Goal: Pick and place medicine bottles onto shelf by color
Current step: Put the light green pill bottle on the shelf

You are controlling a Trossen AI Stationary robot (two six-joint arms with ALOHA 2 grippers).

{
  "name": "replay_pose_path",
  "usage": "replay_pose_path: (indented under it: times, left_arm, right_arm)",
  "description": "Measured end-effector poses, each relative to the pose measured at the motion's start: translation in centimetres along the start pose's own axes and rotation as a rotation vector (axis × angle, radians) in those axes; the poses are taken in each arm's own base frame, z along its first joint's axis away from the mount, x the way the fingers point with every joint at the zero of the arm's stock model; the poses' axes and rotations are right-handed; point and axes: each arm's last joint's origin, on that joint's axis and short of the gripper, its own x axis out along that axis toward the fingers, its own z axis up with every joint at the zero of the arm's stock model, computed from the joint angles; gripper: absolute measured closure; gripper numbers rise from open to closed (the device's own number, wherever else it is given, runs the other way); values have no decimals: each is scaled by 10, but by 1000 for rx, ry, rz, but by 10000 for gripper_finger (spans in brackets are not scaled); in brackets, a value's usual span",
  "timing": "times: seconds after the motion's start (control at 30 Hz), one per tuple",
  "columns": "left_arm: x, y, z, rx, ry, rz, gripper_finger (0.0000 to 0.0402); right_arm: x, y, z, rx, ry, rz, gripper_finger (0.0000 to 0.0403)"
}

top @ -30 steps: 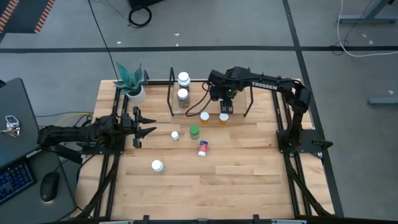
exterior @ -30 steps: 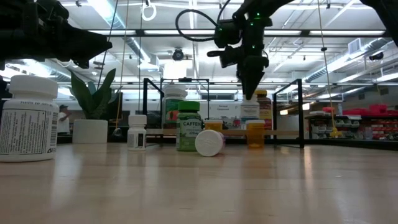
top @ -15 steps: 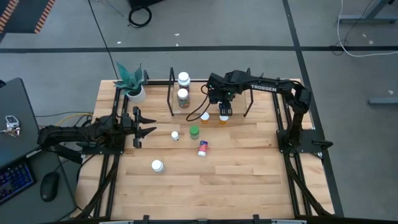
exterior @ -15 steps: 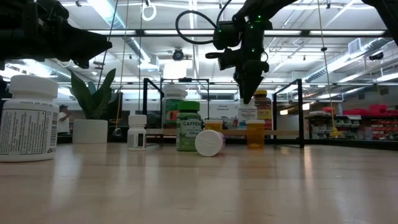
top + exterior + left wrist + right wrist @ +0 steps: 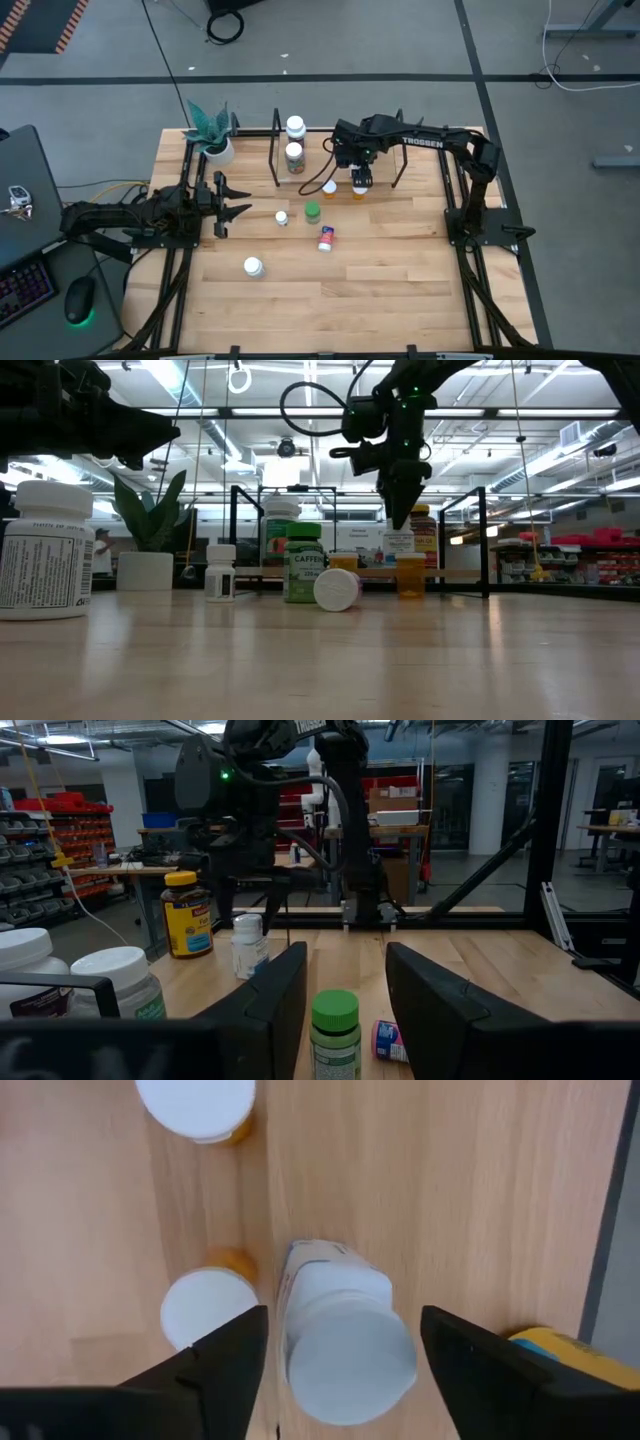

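**Right gripper poised over a white bottle at the shelf**

The right gripper (image 5: 335, 1355) points down over a smooth, round white-capped bottle (image 5: 345, 1340) standing at the shelf (image 5: 335, 160), its dark fingers spread wide on either side of the cap and not touching it. Beside this bottle stand two small orange-bodied bottles with flat white caps (image 5: 205, 1308), and an amber bottle with a yellow cap (image 5: 188, 913). The shelf, a rack of thin black rods, holds two larger white-capped bottles (image 5: 294, 140) at its left end. On the pale wood-plank table (image 5: 400, 270) a green bottle (image 5: 313, 211) stands upright, a red-blue labelled bottle (image 5: 326, 238) lies on its side, and two white bottles (image 5: 253, 266) stand nearer the left. The left gripper (image 5: 228, 195) waits at the left edge, fingers apart.
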Motion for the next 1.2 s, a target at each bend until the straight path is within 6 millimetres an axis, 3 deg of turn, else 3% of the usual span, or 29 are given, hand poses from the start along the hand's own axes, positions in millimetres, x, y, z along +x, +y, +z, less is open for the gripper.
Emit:
replay_pose_path:
  times: [0.37,0.67,0.97,1.2]
  left_arm:
    - [0,0,0,0,0,0,254]
    - [0,0,0,0,0,0,255]
    - [0,0,0,0,0,0,251]
    - [0,0,0,0,-1,0,257]
  right_arm:
    - [-3,-1,1,69,-7,-11,81]
    - [-27,-2,15,80,-102,-34,53]
    - [-58,18,39,26,-257,-71,52]
    - [-70,48,56,-37,-388,-21,52]
